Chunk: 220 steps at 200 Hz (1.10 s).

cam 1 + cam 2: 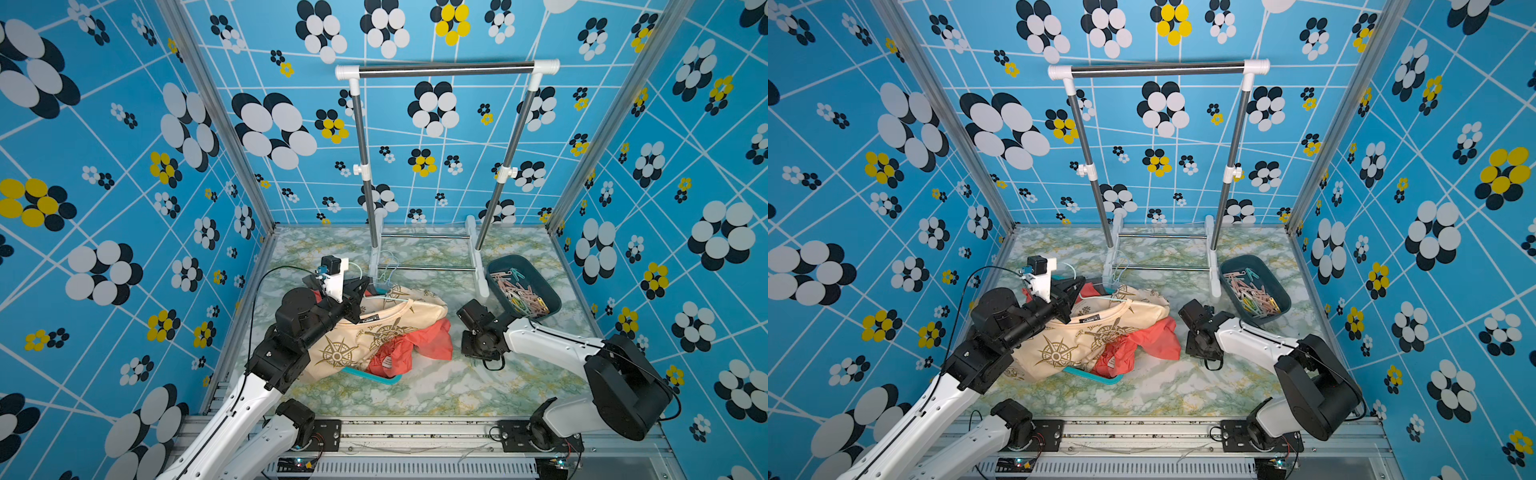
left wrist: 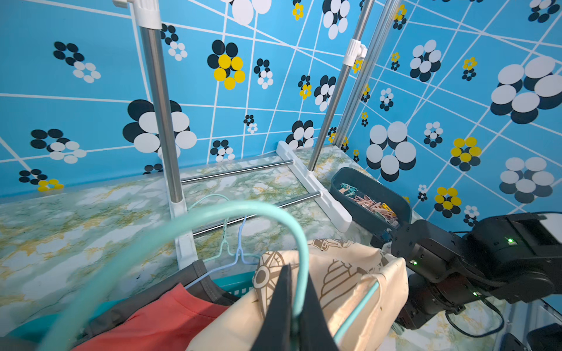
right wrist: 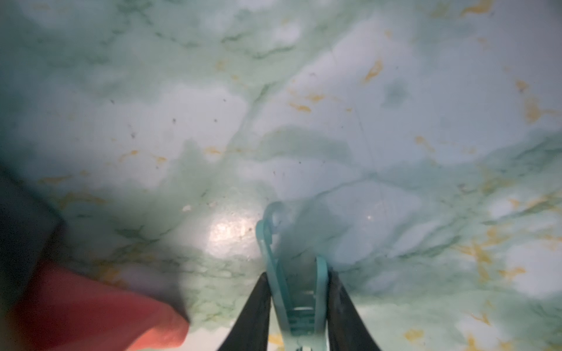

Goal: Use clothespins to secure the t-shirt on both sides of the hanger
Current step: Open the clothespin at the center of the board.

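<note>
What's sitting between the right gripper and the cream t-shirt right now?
The coral-red garment lies between the right gripper, which holds a mint clothespin, and the cream t-shirt; both top views show it.

1 ea. rack (image 1: 446, 68), bin (image 1: 540, 278), basket (image 1: 386, 379); 3 hangers (image 2: 243, 209); 2 arms (image 1: 552, 338).

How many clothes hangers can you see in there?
3. One thick teal hanger is held in the left pincer; a thin mint one and a pale blue one lie beside the rack's foot. More may be hidden under the clothes.
</note>
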Each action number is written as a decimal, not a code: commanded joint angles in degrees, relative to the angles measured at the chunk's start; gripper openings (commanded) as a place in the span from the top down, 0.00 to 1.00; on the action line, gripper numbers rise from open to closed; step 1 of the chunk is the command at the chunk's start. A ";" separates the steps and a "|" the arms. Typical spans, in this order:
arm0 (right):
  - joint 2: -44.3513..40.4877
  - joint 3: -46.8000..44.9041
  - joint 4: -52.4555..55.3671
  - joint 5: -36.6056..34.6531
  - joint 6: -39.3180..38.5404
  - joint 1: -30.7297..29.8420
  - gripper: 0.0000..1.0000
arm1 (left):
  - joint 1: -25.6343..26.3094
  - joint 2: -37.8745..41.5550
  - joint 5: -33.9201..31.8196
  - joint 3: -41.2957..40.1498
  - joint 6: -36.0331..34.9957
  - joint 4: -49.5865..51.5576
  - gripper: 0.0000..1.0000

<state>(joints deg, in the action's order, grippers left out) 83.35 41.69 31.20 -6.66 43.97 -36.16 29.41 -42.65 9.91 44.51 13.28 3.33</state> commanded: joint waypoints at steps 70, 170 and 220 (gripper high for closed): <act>-9.23 -0.53 -3.56 6.74 -11.26 7.78 1.00 | 2.14 0.65 2.16 4.30 -1.03 3.17 1.00; -34.95 8.08 -23.23 30.63 -19.53 7.91 1.00 | 2.01 -3.70 11.65 13.56 -1.85 5.09 1.00; -31.09 10.44 -29.59 38.42 -20.70 1.00 1.00 | 1.97 -3.18 15.66 16.49 0.05 5.81 1.00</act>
<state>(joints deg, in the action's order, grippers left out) 49.80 49.89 6.26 25.63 24.77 -32.08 31.16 -46.61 21.34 58.67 12.05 9.56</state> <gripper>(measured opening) 0.157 0.072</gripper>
